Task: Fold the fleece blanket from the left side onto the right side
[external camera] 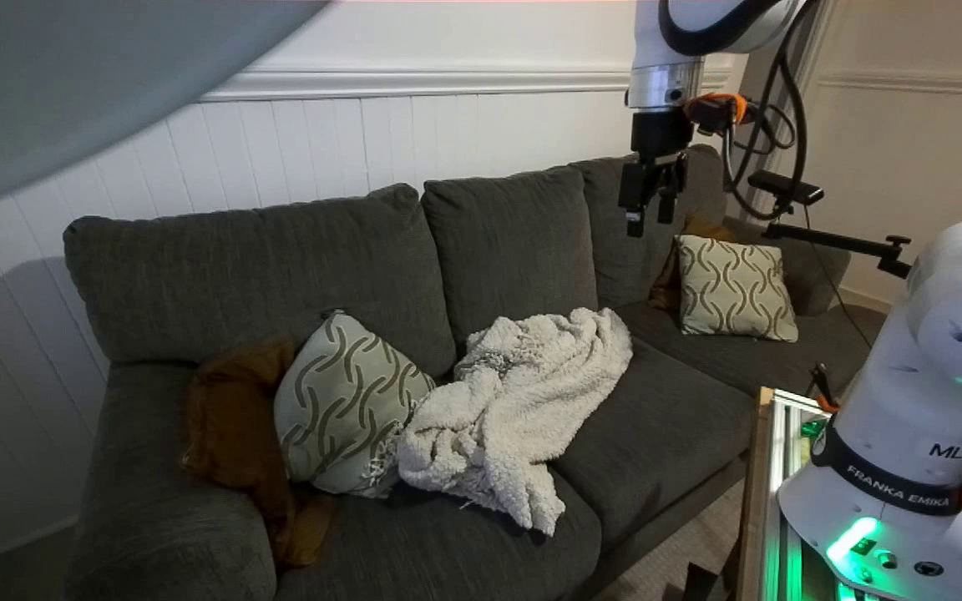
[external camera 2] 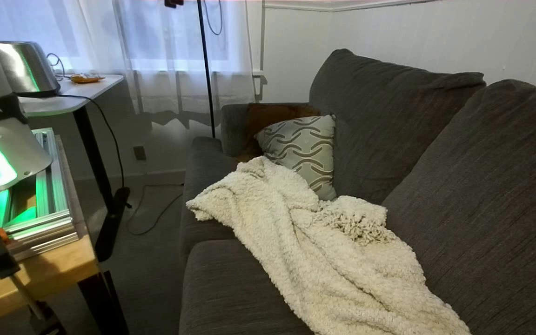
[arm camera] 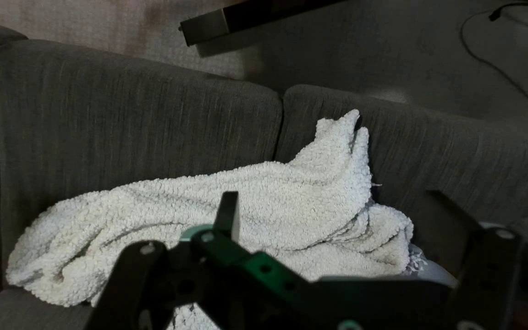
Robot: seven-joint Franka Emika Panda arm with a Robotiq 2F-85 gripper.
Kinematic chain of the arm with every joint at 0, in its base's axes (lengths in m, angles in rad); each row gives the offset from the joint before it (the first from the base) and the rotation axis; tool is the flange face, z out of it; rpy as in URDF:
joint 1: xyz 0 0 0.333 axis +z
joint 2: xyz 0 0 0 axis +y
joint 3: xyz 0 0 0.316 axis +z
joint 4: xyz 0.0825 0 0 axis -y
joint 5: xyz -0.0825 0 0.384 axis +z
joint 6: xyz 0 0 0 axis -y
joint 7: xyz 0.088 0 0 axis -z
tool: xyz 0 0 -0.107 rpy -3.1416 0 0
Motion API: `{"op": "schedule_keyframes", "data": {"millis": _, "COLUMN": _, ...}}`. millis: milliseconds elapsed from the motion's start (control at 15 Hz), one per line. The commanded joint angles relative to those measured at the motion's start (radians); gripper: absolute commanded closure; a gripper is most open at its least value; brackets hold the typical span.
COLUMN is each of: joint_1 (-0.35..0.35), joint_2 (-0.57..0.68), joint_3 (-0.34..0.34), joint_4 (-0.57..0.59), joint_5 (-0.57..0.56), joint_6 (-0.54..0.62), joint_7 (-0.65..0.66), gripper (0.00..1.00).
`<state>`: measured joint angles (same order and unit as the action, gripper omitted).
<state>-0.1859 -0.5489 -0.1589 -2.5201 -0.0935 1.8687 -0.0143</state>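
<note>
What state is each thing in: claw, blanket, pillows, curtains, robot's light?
Gripper: open, holding nothing
Fleece blanket: rumpled, not neatly folded, across two seat cushions
Patterned pillow beside it: propped, tilted
Other patterned pillow: propped, leaning back
Sheer curtains: drawn
Base light: glowing green

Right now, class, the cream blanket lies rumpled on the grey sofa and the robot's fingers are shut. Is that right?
No: the fingers are apart, as the wrist view shows; the cream blanket does lie rumpled on the grey sofa.
</note>
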Motion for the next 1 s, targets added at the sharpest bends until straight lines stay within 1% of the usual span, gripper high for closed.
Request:
{"op": "schedule_keyframes", "data": {"millis": 0, "joint_1": 0.011, "joint_2": 0.146, "joint_3": -0.013, "joint_4": -0.029, "joint_5": -0.008, "joint_6": 0.185, "joint_7": -0.033, "gripper": 0.0}}
{"op": "schedule_keyframes", "data": {"millis": 400, "joint_1": 0.017, "joint_2": 0.437, "joint_3": -0.001, "joint_4": -0.063, "joint_5": 0.044, "joint_6": 0.441, "joint_7": 0.029, "gripper": 0.0}}
{"op": "schedule_keyframes", "data": {"millis": 533, "joint_1": 0.029, "joint_2": 0.518, "joint_3": 0.007, "joint_4": -0.07, "joint_5": 0.085, "joint_6": 0.518, "joint_7": 0.047, "gripper": 0.0}}
{"op": "schedule_keyframes", "data": {"millis": 667, "joint_1": 0.046, "joint_2": 0.603, "joint_3": 0.019, "joint_4": -0.067, "joint_5": 0.137, "joint_6": 0.595, "joint_7": 0.048, "gripper": 0.0}}
{"op": "schedule_keyframes", "data": {"millis": 800, "joint_1": 0.065, "joint_2": 0.686, "joint_3": 0.044, "joint_4": -0.059, "joint_5": 0.229, "joint_6": 0.677, "joint_7": 0.016, "gripper": 0.0}}
{"op": "schedule_keyframes", "data": {"millis": 933, "joint_1": 0.075, "joint_2": 0.761, "joint_3": 0.083, "joint_4": -0.042, "joint_5": 0.324, "joint_6": 0.75, "joint_7": -0.001, "gripper": 0.0}}
